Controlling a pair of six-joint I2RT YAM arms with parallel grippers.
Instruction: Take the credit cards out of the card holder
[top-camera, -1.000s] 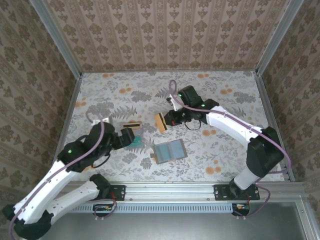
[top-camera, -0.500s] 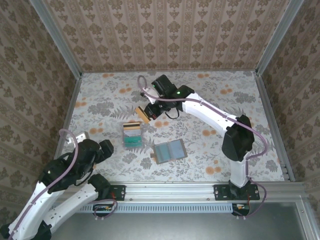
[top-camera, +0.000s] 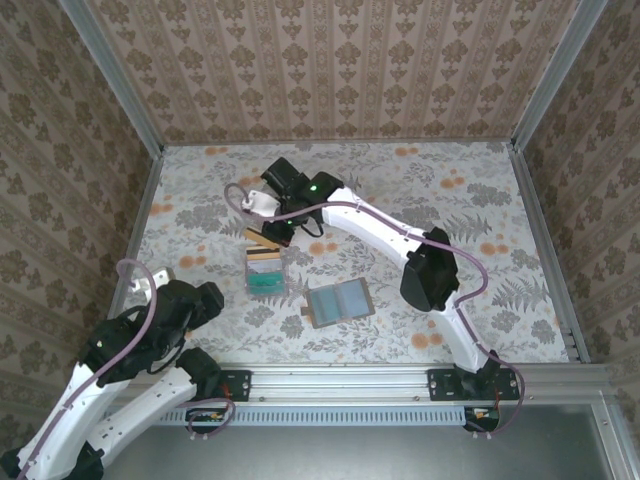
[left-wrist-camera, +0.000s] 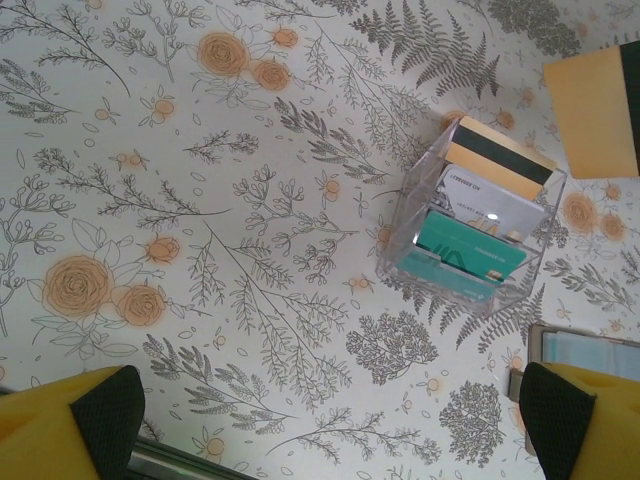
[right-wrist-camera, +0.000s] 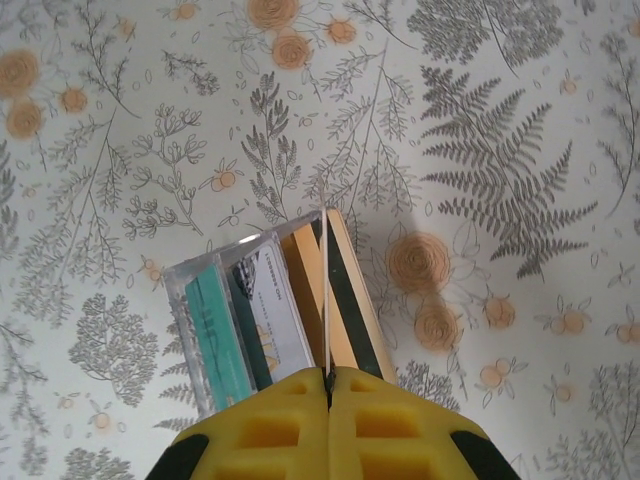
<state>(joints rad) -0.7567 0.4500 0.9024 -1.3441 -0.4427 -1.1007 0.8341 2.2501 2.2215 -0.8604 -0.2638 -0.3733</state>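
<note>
Pinching tan credit card edge-on: right pincer clamped, above clear tray — left pincer agape.

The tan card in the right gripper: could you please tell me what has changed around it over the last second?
The right gripper, shut on the card, carried it left to over the far end of the tray. The left gripper, open, pulled back from the tray toward its base. The wallet stayed open in place, and the tray did not move.
</note>
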